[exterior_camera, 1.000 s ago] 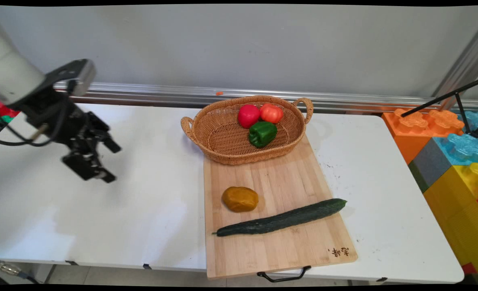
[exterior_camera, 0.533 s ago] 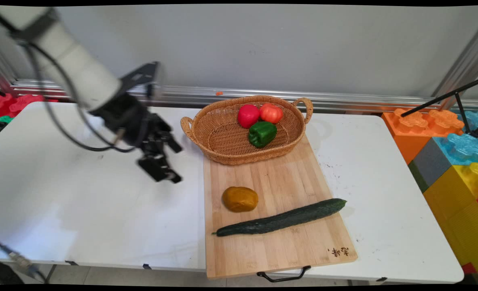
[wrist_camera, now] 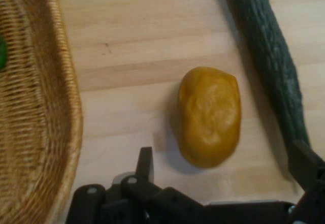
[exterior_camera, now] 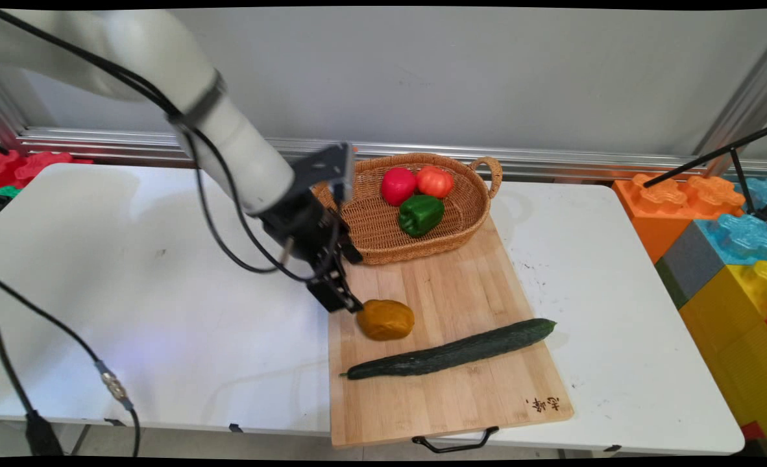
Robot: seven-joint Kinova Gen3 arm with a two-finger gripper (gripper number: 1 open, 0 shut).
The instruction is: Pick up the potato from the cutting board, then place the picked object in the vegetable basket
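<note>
While its fingers stand spread apart and grasp nothing, the hand [exterior_camera: 343, 299] hangs just above the potato [exterior_camera: 385, 319] on the wooden board [exterior_camera: 461, 395], with the cucumber [exterior_camera: 451, 353] beyond it and the wicker basket [exterior_camera: 370, 240] of peppers at the board's far end.

The hand [exterior_camera: 341, 299] hangs just left of the brown potato [exterior_camera: 385, 319] on the wooden board [exterior_camera: 461, 402], near the wicker basket [exterior_camera: 383, 237] holding a red pepper [exterior_camera: 398, 185], tomato [exterior_camera: 435, 181] and green pepper [exterior_camera: 420, 214]. A cucumber [exterior_camera: 451, 351] lies below the potato.
</note>
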